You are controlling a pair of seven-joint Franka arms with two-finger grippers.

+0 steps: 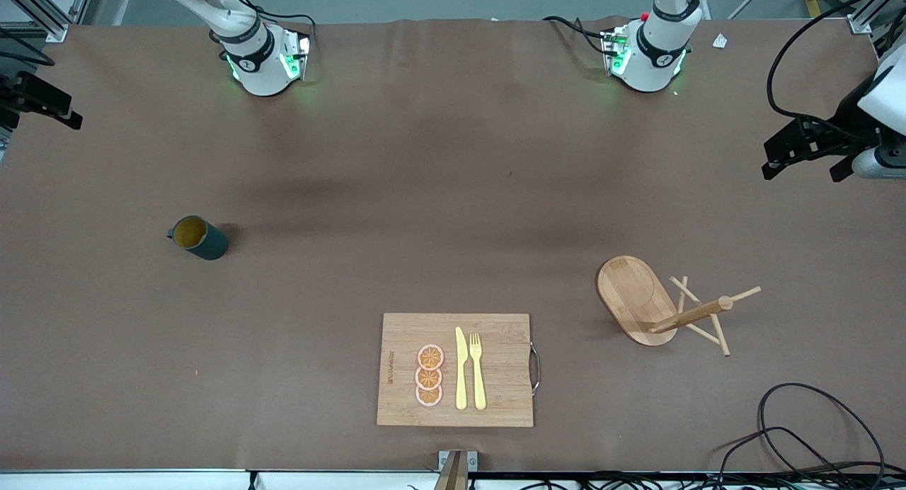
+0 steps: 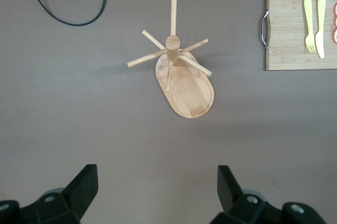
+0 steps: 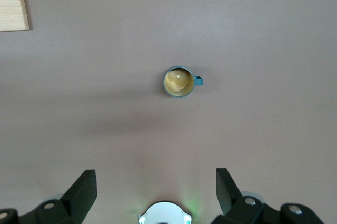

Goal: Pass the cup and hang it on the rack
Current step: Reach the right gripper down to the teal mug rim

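Note:
The cup [image 1: 198, 237], dark teal with a mustard-yellow inside, stands upright on the brown table toward the right arm's end, its small handle pointing to that end. It also shows in the right wrist view [image 3: 179, 81]. The rack [image 1: 658, 306], a light wooden mug tree on an oval base, stands toward the left arm's end with bare pegs. It also shows in the left wrist view [image 2: 179, 71]. My left gripper [image 2: 158, 182] is open and empty, high above the table near the rack, and shows in the front view [image 1: 803, 166]. My right gripper [image 3: 156, 182] is open and empty, high above the table near the cup.
A rectangular wooden cutting board [image 1: 495, 398] with orange slices [image 1: 429, 375], a yellow knife [image 1: 461, 369] and fork [image 1: 478, 371] lies near the front camera's edge. Black cables [image 1: 807, 433] lie at the corner by the left arm's end. The arm bases [image 1: 262, 61] stand along the table's farthest edge.

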